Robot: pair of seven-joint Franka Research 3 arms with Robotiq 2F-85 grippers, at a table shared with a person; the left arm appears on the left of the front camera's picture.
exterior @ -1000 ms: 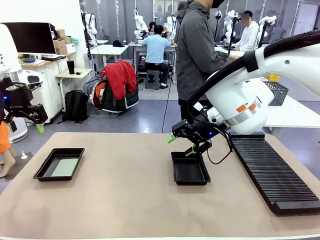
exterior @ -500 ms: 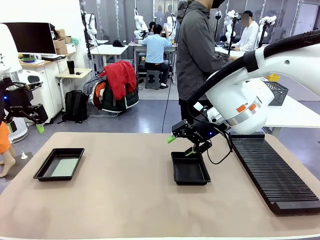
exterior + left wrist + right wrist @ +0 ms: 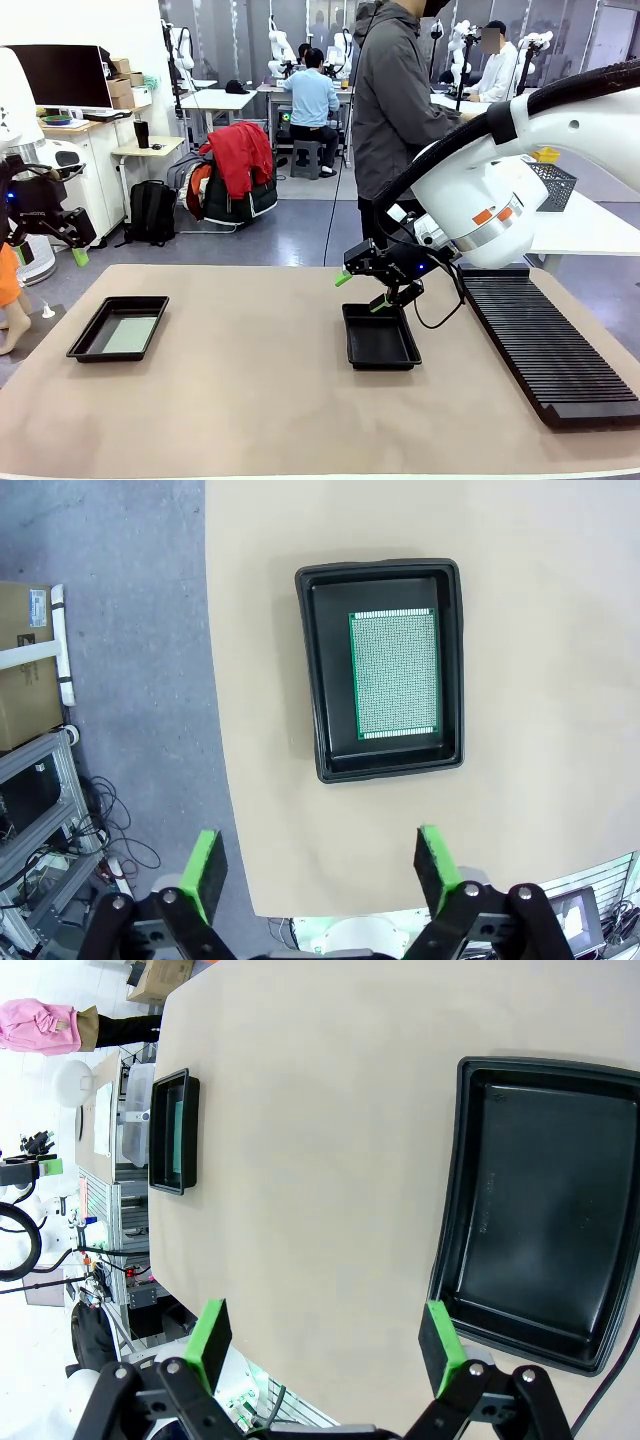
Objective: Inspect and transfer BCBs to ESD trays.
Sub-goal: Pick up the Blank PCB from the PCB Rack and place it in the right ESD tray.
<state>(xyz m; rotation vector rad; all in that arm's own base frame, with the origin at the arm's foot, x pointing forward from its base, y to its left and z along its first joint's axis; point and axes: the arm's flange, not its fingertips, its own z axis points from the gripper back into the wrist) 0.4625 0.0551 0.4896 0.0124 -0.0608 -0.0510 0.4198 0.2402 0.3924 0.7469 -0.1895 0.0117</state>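
One BCB [image 3: 132, 334] seen from front, lying in left ESD tray [image 3: 86, 343]; right ESD tray [image 3: 380, 340], well apart on desk [image 3: 250, 400], bare. Right tool [image 3: 362, 291] spread open, hovering near that tray's far end; could clip rim and shove tray if lowered. Left wrist: left tool [image 3: 320, 868] wide open, high above left ESD tray; thin flat board likely hard to pinch, may slip or scrape. Right wrist: nothing gripped, bare tray off to one side. No legible writing or brand.

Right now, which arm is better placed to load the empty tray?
Right. The right gripper hangs open by the empty tray; the left gripper is by the left edge of the table, facing the filled tray.
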